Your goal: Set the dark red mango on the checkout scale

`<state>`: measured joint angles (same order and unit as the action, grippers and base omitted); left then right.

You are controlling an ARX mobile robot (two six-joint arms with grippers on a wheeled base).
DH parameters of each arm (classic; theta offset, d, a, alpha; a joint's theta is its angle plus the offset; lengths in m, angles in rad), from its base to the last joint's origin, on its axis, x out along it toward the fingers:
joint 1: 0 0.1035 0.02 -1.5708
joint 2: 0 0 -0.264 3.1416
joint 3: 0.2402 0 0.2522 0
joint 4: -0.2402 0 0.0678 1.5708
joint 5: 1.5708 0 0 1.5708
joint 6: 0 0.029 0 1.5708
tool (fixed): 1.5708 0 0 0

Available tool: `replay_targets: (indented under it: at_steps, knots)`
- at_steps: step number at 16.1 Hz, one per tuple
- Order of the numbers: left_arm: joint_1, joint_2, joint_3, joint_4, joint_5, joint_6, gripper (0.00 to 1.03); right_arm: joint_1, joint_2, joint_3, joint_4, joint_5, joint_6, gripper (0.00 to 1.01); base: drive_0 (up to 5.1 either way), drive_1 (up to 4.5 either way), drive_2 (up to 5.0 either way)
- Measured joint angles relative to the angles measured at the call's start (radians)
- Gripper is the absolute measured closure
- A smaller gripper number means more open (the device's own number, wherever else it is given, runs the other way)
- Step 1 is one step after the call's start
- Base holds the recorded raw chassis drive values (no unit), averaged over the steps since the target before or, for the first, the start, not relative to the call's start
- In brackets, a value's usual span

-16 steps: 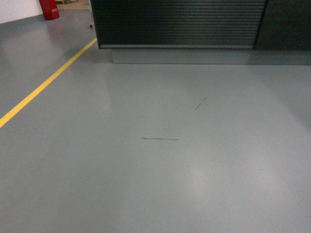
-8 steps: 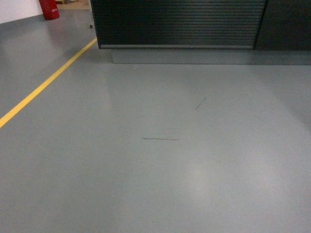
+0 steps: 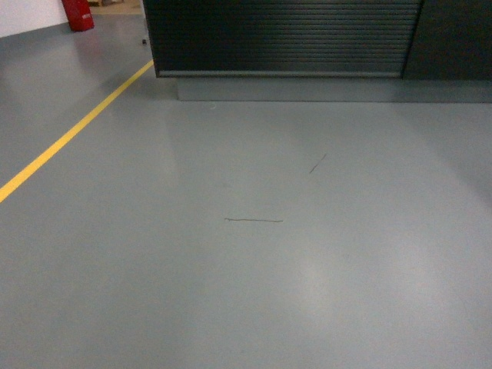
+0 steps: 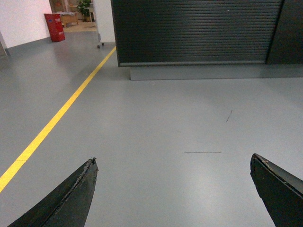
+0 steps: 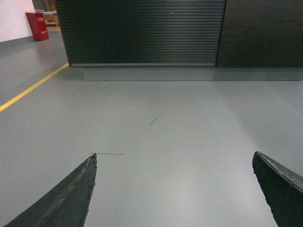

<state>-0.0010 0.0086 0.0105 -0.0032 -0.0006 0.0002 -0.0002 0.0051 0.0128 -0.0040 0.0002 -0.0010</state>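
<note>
The checkout shows only as a dark slatted front on a grey plinth at the top of the head view; it also fills the top of the left wrist view and the right wrist view. Its top is out of frame, so the scale and the dark red mango are out of view. My left gripper hangs open above bare grey floor with nothing between its fingers. My right gripper is open too, over bare floor. Neither gripper shows in the head view.
A yellow floor line runs diagonally on the left toward the counter's left corner. A red bin stands far back left. Two thin dark scuffs mark the grey floor between me and the counter.
</note>
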Motion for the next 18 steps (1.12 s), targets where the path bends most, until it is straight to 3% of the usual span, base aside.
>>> replay_targets:
  at_steps: [8,18]
  knots:
    - [0.0,0.0,0.0,0.0,0.0,0.0,0.05,0.0,0.0,0.0,0.0,0.0,0.0,0.03,0.0,0.14,-0.1]
    - [0.0,0.0,0.0,0.0,0.0,0.0,0.05,0.0,0.0,0.0,0.0,0.0,0.0,0.03,0.0,2.07,-2.0]
